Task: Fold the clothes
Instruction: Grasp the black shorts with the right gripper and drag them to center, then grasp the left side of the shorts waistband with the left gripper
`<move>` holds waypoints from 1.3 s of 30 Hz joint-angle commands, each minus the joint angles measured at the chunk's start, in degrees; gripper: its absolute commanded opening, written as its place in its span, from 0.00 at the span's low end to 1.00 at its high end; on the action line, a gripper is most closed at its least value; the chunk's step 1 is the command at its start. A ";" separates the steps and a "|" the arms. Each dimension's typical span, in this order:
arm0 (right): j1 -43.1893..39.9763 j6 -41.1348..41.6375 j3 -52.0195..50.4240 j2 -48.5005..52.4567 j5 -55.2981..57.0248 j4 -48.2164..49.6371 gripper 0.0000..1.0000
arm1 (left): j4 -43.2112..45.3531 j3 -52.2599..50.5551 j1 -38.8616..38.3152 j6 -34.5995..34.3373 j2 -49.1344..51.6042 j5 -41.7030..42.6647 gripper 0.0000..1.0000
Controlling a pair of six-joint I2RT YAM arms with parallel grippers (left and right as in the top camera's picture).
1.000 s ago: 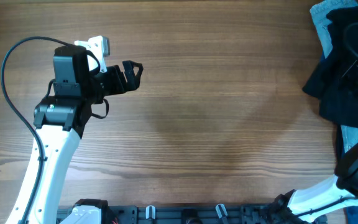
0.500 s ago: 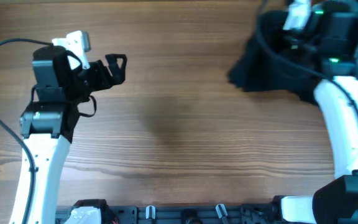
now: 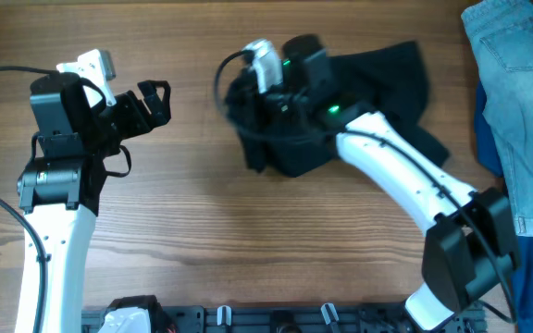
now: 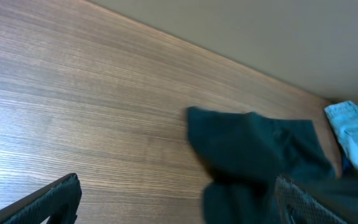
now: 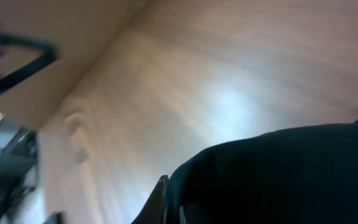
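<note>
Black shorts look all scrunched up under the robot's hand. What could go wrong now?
1. The black shorts are bunched in a heap around the right hand, so they may land crumpled and be hard to fold neatly.
2. Only that hand seems to hold them. The left hand is open and apart from them, so the cloth might slip free.
3. The right wrist view is blurred, so the grip is hard to check.

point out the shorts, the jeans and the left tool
shorts (image 3: 387, 79): overhead, black fabric right of the arm
jeans (image 3: 507, 83): overhead, pale denim leg
left tool (image 3: 162, 102): overhead, midway between its fingertips
</note>
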 commanded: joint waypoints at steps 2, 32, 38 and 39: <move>8.46 3.23 0.92 0.13 -1.64 1.66 0.04 | -0.17 1.07 1.88 0.26 -0.79 -1.62 1.00; -27.67 -13.66 1.05 -6.32 19.58 -9.66 1.00 | 3.45 5.29 -11.67 0.55 35.23 18.78 0.99; -27.96 -13.75 1.05 -6.32 19.63 -9.84 0.99 | -12.46 5.22 -18.67 0.52 35.23 13.38 0.96; -28.02 -13.73 1.05 -6.32 19.63 -9.90 0.99 | -13.68 5.22 -19.26 0.48 35.23 13.42 0.93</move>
